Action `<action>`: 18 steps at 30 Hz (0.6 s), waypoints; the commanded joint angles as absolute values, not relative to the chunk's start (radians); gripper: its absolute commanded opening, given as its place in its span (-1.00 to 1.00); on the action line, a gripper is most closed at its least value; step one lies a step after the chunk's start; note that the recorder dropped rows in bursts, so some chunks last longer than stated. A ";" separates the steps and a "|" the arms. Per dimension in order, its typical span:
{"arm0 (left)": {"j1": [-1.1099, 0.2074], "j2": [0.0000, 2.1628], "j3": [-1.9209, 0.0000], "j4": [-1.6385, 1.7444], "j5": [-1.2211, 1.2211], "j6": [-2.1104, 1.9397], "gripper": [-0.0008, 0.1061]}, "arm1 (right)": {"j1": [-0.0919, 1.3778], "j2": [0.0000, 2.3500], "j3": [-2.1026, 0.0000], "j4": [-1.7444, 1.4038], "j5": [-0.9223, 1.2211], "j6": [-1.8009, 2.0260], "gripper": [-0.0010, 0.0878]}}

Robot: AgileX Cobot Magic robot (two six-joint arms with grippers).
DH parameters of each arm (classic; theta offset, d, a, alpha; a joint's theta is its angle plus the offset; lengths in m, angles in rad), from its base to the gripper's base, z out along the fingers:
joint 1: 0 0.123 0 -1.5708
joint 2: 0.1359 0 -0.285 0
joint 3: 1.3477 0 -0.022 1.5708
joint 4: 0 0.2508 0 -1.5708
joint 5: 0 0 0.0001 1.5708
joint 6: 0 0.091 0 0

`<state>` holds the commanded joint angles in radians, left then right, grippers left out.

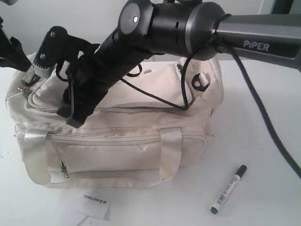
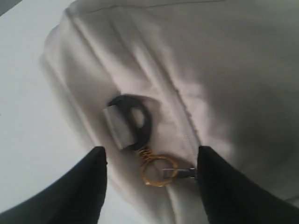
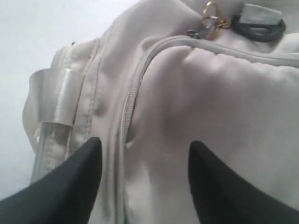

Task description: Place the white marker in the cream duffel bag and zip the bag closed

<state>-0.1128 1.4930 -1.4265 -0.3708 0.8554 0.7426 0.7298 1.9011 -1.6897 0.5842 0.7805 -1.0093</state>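
Exterior view: white marker (image 1: 229, 189) on bare table (image 1: 273, 207); left fingers (image 2: 74, 191), right fingers (image 3: 65, 186) gape empty.

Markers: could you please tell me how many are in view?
1. The white marker lies on the table, to the lower right of the cream duffel bag in the exterior view; the bag could hide others.

robotics lab bench, plain white tabletop (image 1: 164, 207), bare pale wall (image 1: 84, 14), black arm (image 1: 188, 23) lettered piper
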 joint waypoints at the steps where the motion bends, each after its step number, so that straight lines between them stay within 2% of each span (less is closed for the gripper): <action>1: -0.113 1.493 -1.427 -0.420 0.877 0.810 0.15 | 0.716 1.885 -1.687 0.582 0.819 -0.991 0.30; 5: -0.113 1.493 -1.427 -0.549 0.951 0.982 0.15 | 0.638 1.850 -1.683 0.568 1.047 -0.955 0.30; 8: -0.139 1.493 -1.427 -0.591 0.962 1.029 0.15 | 0.576 1.852 -1.679 0.568 1.208 -0.914 0.22; 12: -0.234 1.509 -1.427 -0.580 0.932 1.062 0.15 | 0.555 1.850 -1.635 0.571 1.221 -0.915 0.07; 18: -0.342 1.577 -1.427 -0.503 0.857 1.046 0.15 | 0.555 1.829 -1.614 0.521 1.221 -0.884 0.07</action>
